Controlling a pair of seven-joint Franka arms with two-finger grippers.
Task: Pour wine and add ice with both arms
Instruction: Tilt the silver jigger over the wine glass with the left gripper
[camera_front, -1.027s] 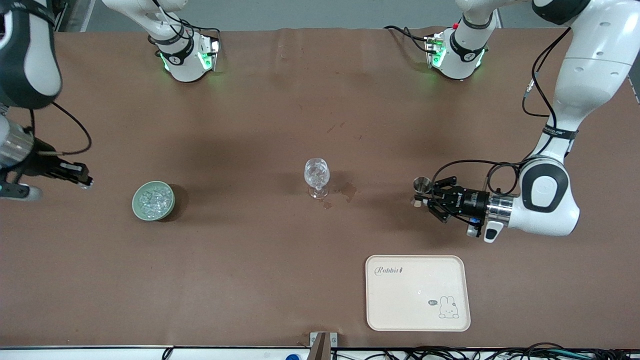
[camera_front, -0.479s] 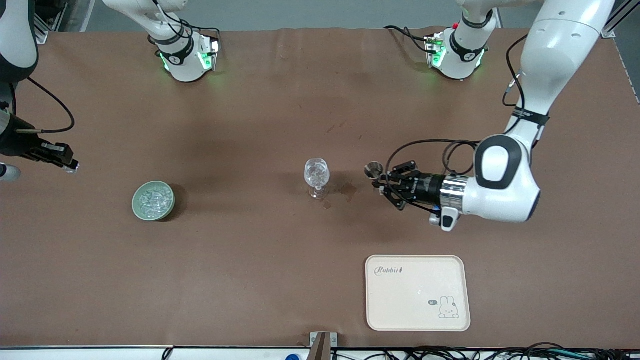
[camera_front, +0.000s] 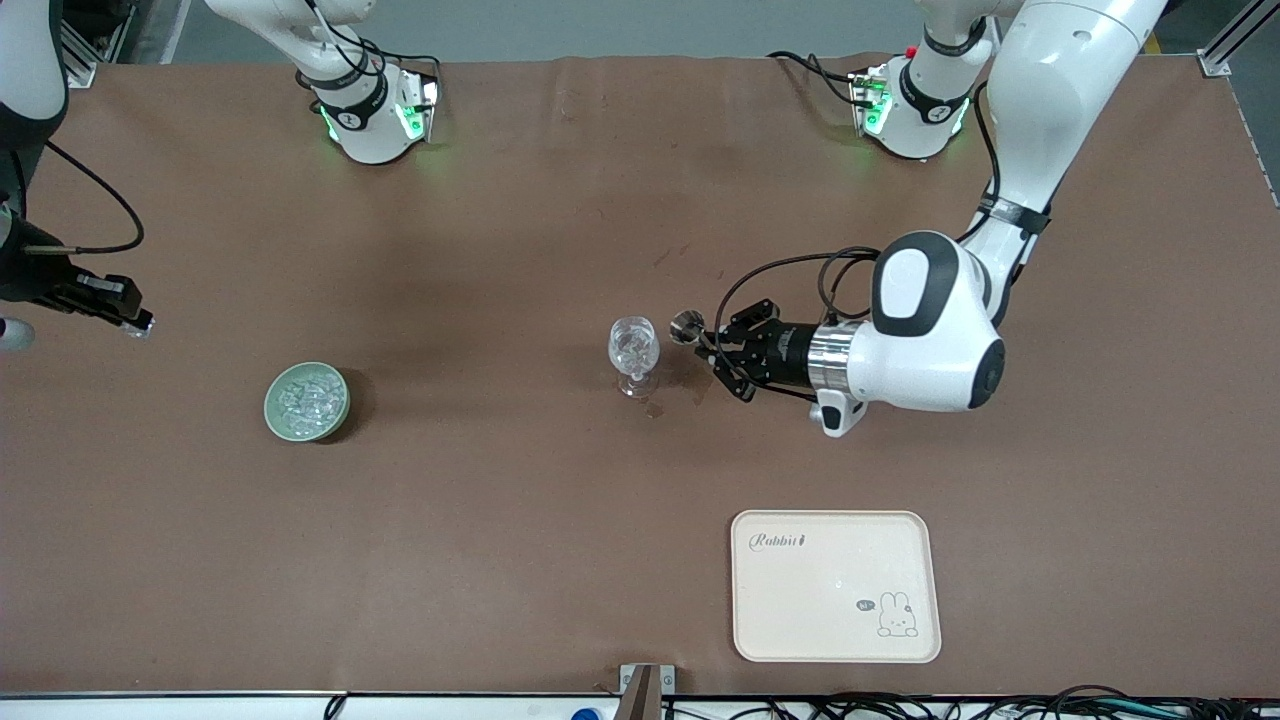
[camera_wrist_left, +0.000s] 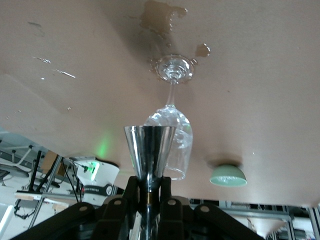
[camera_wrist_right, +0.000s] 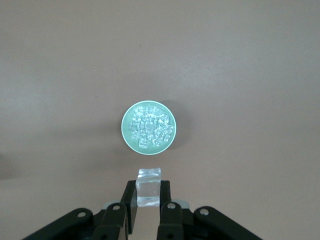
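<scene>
1. The right gripper (camera_front: 128, 322) is hanging in the air over bare table at the right arm's end, and its fingers (camera_wrist_right: 131, 204) are pinching a clear ice cube (camera_wrist_right: 148, 186) between them, closed only as far as the cube allows. In the right wrist view the cube is sticking out past the fingertips.

2. A pale green bowl (camera_front: 307, 401) is sitting on the brown table (camera_front: 500, 520) toward that same end, and it is holding a heap of ice (camera_front: 305, 402) (small glittering lumps filling most of the bowl). In the right wrist view the bowl (camera_wrist_right: 148, 126) is showing from straight above.

3. A clear stemmed glass (camera_front: 633, 355) is standing upright near the middle of the table, with glinting lumps showing in its bowl. Dark wet stains (camera_front: 690, 380) are lying on the table just beside its foot, toward the left arm's end.

4. The left gripper (camera_front: 708, 345) is reaching in sideways from the left arm's end, and it is gripping a small shiny metal jigger (camera_front: 685, 325) by its narrow waist, fingers closed tight on it. The jigger is hanging just beside the rim of the glass. In the left wrist view the jigger (camera_wrist_left: 149, 155) is showing in front of the glass (camera_wrist_left: 172, 137).

5. A cream tray (camera_front: 836, 586) with a rabbit drawing is lying nearer the front camera than the left gripper (well apart from the glass).
</scene>
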